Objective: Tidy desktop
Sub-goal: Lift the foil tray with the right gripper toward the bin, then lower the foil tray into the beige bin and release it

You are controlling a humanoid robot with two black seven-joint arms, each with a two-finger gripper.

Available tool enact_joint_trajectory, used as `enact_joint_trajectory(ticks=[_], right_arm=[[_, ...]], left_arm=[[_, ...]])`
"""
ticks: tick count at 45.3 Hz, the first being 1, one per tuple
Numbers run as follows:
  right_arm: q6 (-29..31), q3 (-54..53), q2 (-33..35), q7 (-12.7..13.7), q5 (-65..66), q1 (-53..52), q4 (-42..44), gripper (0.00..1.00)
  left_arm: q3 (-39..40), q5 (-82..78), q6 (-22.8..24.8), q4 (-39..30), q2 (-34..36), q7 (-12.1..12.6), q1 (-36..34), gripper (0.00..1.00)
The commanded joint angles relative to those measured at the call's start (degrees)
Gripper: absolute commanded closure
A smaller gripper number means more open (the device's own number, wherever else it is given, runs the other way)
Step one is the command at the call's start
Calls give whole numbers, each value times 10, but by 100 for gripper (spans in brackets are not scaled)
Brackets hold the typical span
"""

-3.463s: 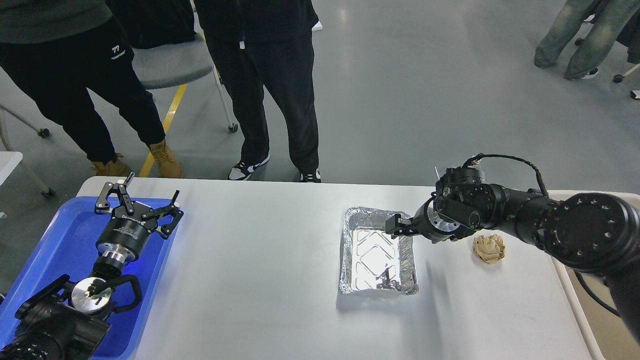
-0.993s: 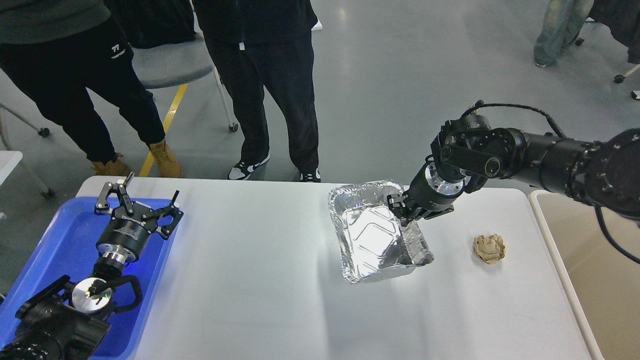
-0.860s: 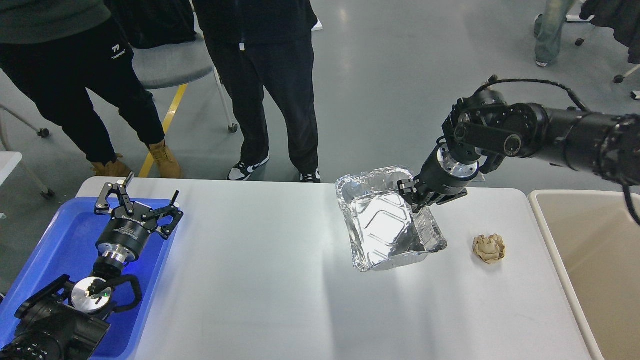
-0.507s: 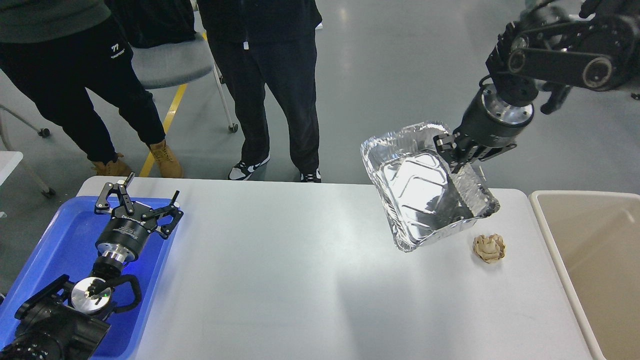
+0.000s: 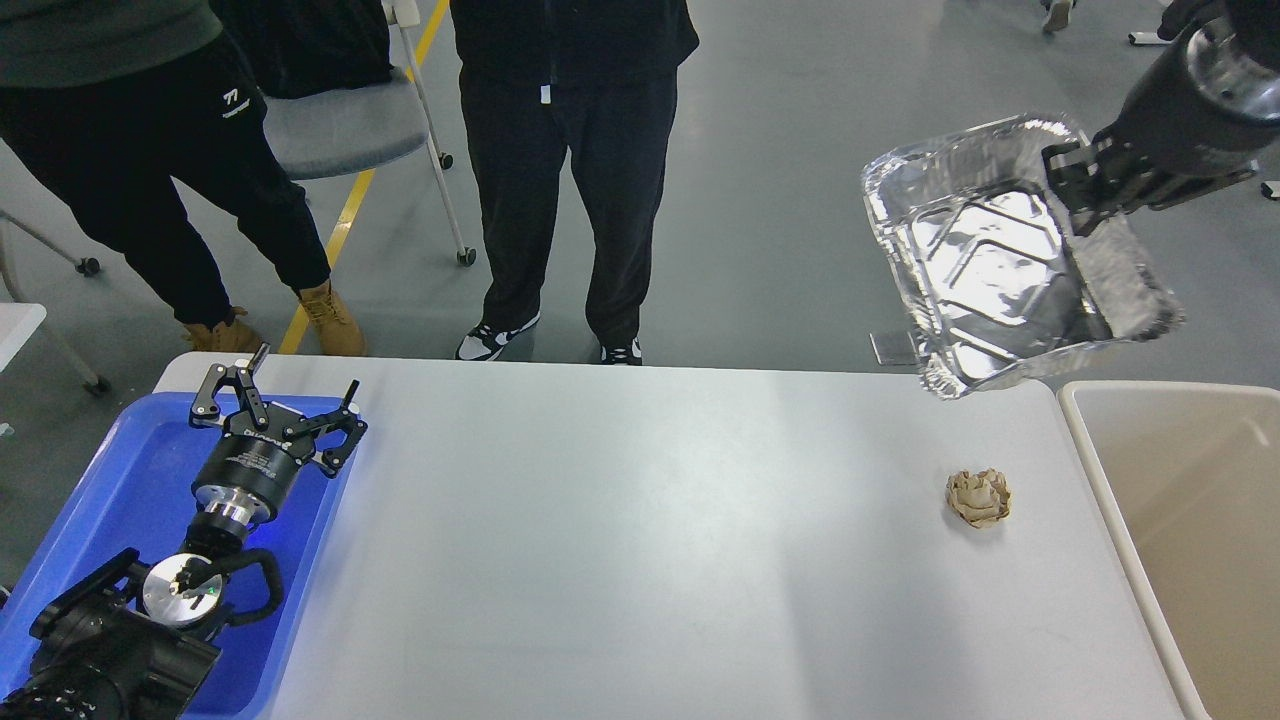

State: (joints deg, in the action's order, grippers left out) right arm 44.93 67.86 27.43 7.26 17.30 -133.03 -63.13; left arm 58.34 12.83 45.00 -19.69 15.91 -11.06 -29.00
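Foil tray [image 5: 1000,270] now higher in right claw [image 5: 1075,190]

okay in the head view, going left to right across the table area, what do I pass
blue tray → left tool, open above the tray's right side → bare desktop → crumpled brown paper ball → beige bin

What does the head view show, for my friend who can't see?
The right gripper holds a foil tray in the air, tilted. On the desktop lies one crumpled paper ball; the left gripper hovers open over a blue tray.
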Motion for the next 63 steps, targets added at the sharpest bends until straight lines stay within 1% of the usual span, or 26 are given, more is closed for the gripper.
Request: enact_joint_trajectory(ticks=[1,3,12,19,26,30,34,38,46,50,54,58,61,63], right_arm=[[1,42,76,1,39,-23,11,100],[1,42,96,1,48,-17,14,100],[-97,41,176,1,98,34,35,100],[-195,32,224,0,109,110,79,100],[-314,7,250,-5,98,213,140,100],[-374,-43,267,-4,89,293,174,100],[-431,-111,268,-4,74,391,217,100],[-469,-182,260,-7,73,493,278,100],[-494,-294,217,-10,73,651,378,100],[-501,-338,181,-22,73,724,439,100],[-503,-364,131,-40,74,791,518,100],[-502,-367,79,-59,74,849,595,100],[-503,-368,50,-65,73,883,629,100],[-504,-368,41,-65,73,893,631,100]], left_arm=[[0,0,0,0,0,0,0,0],[0,0,0,0,0,0,0,0],[0,0,0,0,0,0,0,0],[0,0,0,0,0,0,0,0],[-1,0,0,0,0,0,0,0],[0,1,0,0,0,0,0,0],[0,1,0,0,0,0,0,0],[0,1,0,0,0,0,0,0],[0,1,0,0,0,0,0,0],[0,1,0,0,0,0,0,0],[0,1,0,0,0,0,0,0],[0,1,0,0,0,0,0,0],[0,1,0,0,0,0,0,0],[0,1,0,0,0,0,0,0]])
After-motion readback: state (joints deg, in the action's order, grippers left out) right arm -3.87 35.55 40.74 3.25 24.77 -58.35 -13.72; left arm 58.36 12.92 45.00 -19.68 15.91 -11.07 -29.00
